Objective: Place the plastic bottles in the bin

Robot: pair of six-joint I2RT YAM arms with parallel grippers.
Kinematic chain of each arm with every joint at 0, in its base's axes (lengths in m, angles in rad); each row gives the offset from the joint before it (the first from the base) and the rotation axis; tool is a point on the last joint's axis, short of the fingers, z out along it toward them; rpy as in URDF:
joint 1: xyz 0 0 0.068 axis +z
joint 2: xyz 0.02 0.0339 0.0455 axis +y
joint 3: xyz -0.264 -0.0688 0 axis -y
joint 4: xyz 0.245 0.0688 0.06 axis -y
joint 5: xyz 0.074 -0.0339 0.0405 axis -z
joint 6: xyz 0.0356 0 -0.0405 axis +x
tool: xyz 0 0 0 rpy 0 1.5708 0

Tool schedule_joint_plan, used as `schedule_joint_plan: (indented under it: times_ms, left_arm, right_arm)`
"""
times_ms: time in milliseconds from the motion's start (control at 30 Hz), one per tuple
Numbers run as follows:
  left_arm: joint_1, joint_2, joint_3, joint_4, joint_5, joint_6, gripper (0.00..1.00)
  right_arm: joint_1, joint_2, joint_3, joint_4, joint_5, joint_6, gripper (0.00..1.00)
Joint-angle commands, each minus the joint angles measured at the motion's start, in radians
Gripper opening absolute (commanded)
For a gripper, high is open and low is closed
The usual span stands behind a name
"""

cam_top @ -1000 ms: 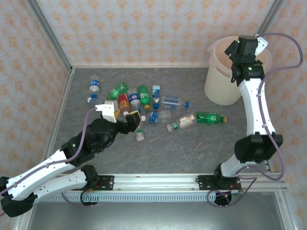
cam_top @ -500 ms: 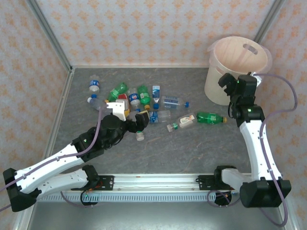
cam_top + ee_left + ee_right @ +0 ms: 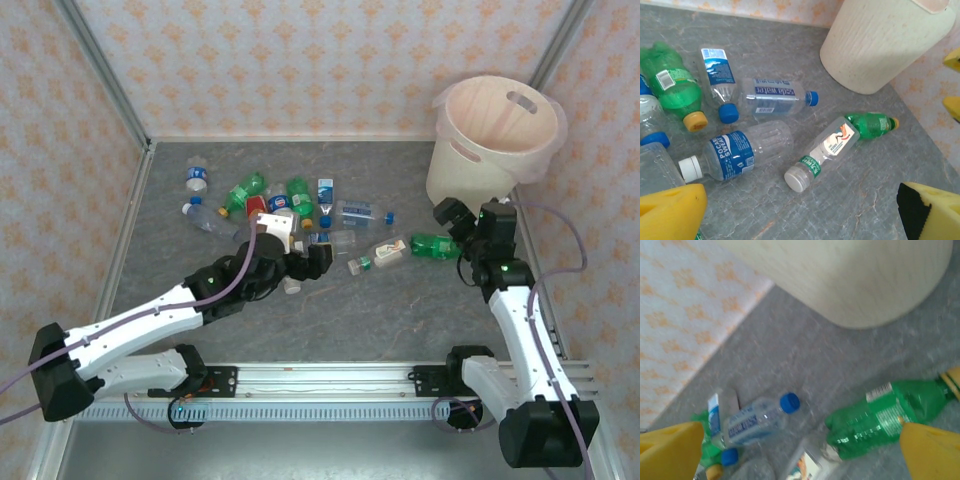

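Lying scattered on the surface (image 3: pixel 400 310), the plastic bottles (image 3: pixel 300 205) are being left outside the bin (image 3: pixel 470 175), while the left claw (image 3: pixel 305 265) and right claw (image 3: pixel 456 232) are being held wide open, empty.

Robot lab test cell rather than a home. Two white-and-black arms (image 3: pixel 150 320) are bolted to an aluminium rail (image 3: pixel 330 378) at the near edge of a grey marbled tabletop (image 3: pixel 400 310). Beyond the left gripper (image 3: pixel 300 245) and right gripper (image 3: pixel 468 215) stand wallpapered panels (image 3: pixel 320 60) joined by bare metal posts (image 3: pixel 102 68).
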Motion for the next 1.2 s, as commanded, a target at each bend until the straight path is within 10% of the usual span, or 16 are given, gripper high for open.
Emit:
schedule_joint_plan:
  times_ms: [0, 733, 1167]
  left_arm:
    - [-0.007, 0.029, 0.047, 0.004, 0.031, 0.007, 0.99]
    - [-0.008, 0.018, 0.006, 0.004, 0.025, 0.027, 0.99]
    - [-0.007, -0.061, -0.042, -0.024, -0.002, 0.035, 0.99]
  right_arm:
    - [-0.004, 0.009, -0.058, 0.055, -0.051, 0.059, 1.00]
    - [0.363, 0.237, -0.159, 0.238, 0.155, 0.404, 0.95]
    - [0.419, 0.509, -0.058, 0.299, 0.193, 0.425, 0.91]
